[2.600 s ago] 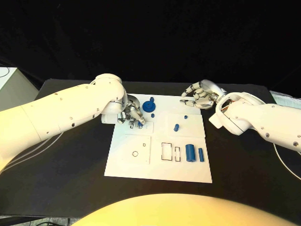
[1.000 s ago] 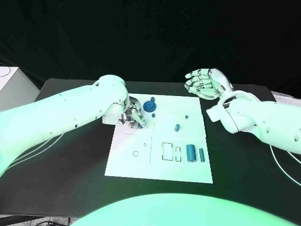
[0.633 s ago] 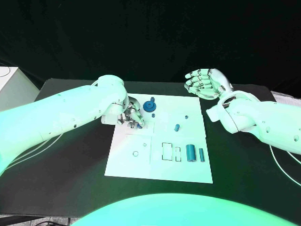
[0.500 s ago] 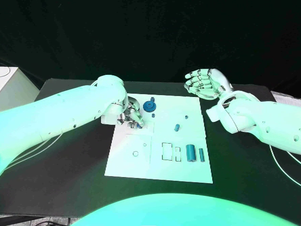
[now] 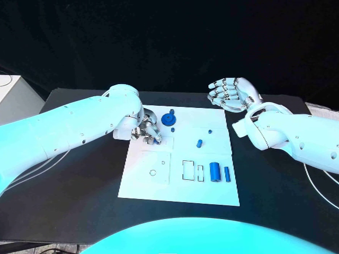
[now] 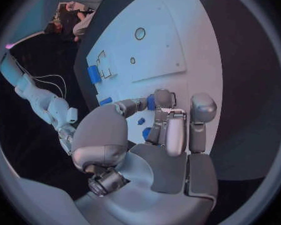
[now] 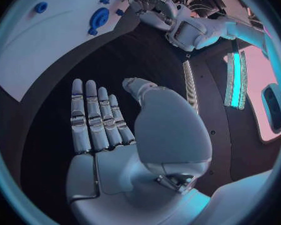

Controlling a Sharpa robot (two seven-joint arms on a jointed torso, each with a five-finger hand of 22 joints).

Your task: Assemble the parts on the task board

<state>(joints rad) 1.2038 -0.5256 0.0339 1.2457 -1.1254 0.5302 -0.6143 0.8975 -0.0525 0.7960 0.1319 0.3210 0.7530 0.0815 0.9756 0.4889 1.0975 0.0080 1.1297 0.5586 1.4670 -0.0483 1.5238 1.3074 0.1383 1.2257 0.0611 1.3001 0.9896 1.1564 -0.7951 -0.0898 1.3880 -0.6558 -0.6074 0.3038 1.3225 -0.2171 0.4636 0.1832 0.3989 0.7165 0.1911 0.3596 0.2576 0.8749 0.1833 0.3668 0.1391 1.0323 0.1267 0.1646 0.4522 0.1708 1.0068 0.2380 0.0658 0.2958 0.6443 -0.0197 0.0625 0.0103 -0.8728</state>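
Since the earliest picture, the right hand (image 5: 232, 94) has moved back from the far edge of the task board (image 5: 181, 190), and it now hangs over the black tabletop (image 5: 78, 211) behind the board's far right corner. Its fingers (image 7: 93, 117) are stretched out straight and side by side, and it holds nothing, so it looks like it is just waiting out of the way. The left hand (image 5: 147, 129) has hardly moved; it stays low over the far left corner of the board. Its fingers (image 6: 168, 127) are curled down, and a small blue bit (image 6: 151, 102) shows between the tips, but I cannot tell if they are really gripping it or only touching it. I think this hand is busy picking up or pushing in a little part there. The board is a flat white sheet with thin drawn shapes on it. A round blue gear (image 5: 168, 119) sits near the far edge, just beside the left hand. A small blue peg (image 5: 199, 142) lies in the middle. Two blue cylinders (image 5: 214, 171) lie side by side toward the near right, beside some box outlines.
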